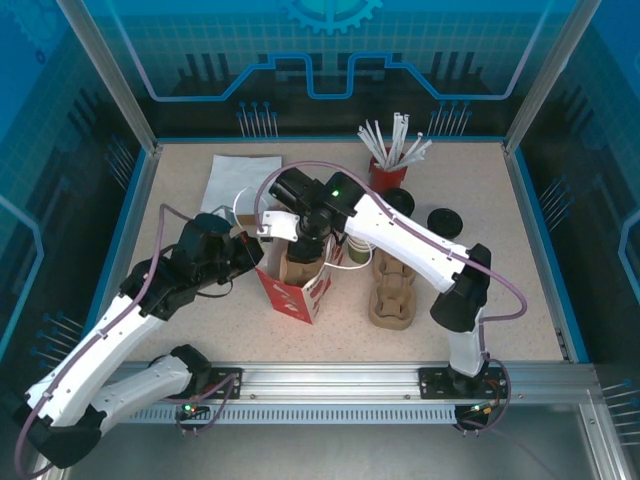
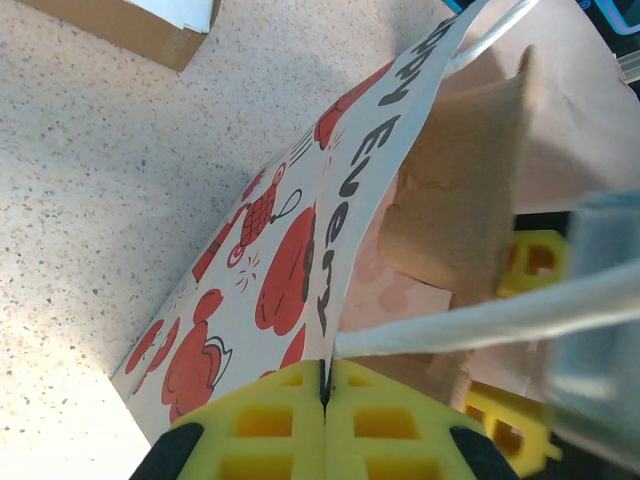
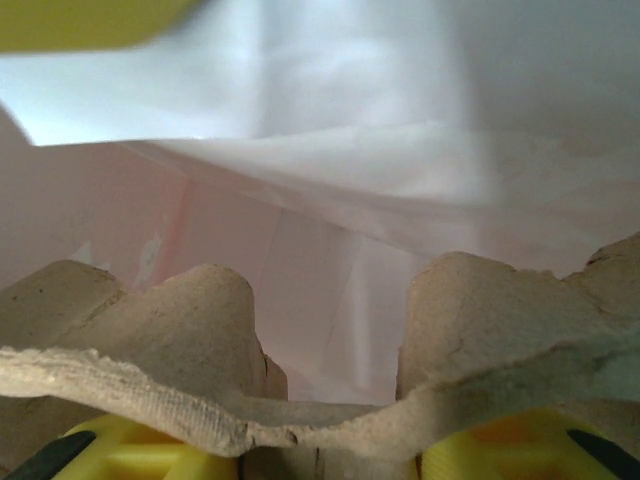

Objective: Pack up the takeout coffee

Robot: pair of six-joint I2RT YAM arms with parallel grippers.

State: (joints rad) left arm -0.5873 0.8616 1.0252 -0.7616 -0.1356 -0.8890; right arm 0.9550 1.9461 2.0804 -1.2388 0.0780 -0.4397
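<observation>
The red-printed paper bag [image 1: 293,291] stands open at mid-table. My left gripper [image 1: 257,251] is shut on its upper left edge; in the left wrist view the yellow pads [image 2: 290,420] pinch the bag wall [image 2: 285,270] beside the white handle [image 2: 480,315]. My right gripper [image 1: 304,250] reaches down into the bag mouth, part open around a brown pulp cup carrier [image 3: 320,425], with the bag's pale inner wall [image 3: 330,200] behind it. A cream cup shape with a green band [image 1: 352,252] peeks from behind the right arm. I cannot tell whether it is the single takeout coffee or the stack.
A stack of pulp carriers [image 1: 394,292] lies right of the bag. Behind it are a red holder of white straws [image 1: 388,165] and two black lids [image 1: 443,220]. A flat white paper bag [image 1: 238,180] lies at the back left.
</observation>
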